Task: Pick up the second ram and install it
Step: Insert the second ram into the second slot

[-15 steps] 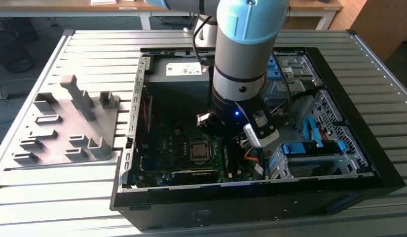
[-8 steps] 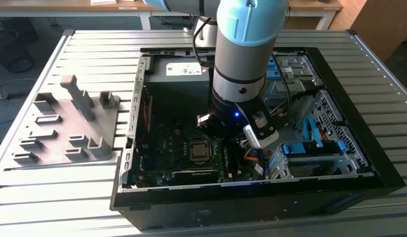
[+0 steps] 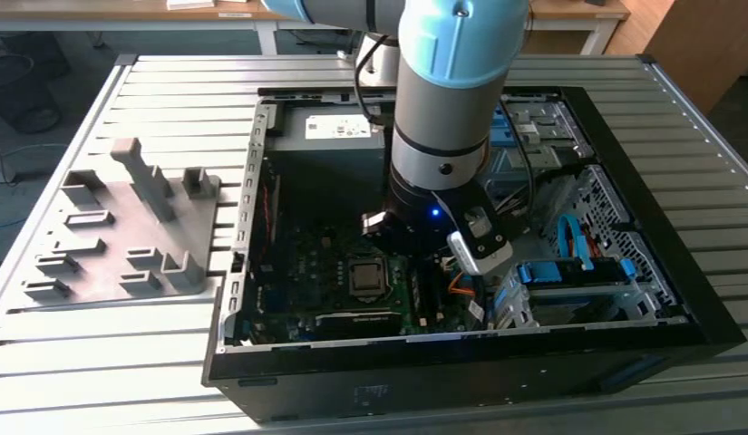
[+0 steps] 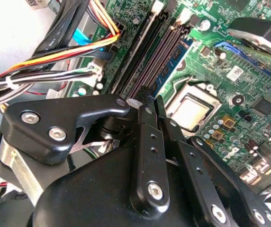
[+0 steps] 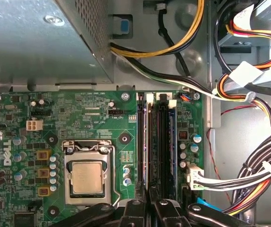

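My one hand (image 5: 150,198) is closed, its tips down at the near end of the second ram (image 5: 145,142), which stands in one of four slots (image 5: 163,142); one other blue stick (image 5: 172,142) stands two slots over. One processor (image 5: 86,176) flanks the slots, and cable bundles (image 5: 258,179) crowd the far side.

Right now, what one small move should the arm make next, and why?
Probably a straight press downward. The gripper sits over the black memory slots beside the processor, and the blue stick lies along them, reaching the gripper; whether it is seated is unclear.
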Robot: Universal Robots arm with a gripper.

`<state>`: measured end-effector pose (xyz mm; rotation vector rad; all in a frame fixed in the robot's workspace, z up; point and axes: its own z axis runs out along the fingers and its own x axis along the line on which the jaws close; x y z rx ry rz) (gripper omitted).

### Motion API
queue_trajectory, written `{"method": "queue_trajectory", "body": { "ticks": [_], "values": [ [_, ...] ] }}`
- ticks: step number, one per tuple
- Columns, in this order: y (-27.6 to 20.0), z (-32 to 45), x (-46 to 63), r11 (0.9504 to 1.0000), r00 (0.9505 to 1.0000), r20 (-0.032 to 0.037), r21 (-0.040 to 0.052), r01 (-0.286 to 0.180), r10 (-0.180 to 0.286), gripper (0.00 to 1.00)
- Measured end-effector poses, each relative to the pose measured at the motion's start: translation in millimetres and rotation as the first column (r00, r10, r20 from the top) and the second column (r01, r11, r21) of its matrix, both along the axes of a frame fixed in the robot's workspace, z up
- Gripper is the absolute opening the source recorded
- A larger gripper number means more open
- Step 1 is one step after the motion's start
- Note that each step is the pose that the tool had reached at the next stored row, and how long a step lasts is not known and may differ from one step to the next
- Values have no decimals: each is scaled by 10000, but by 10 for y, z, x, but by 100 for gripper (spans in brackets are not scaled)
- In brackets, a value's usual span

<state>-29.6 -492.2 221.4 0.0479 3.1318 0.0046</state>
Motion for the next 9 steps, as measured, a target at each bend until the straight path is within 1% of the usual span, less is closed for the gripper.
{"method": "queue_trajectory", "body": {
  "ticks": [9],
  "values": [
    [-3,-21,26,10000,10000,0,-32,0,0,14]
  ]
}}
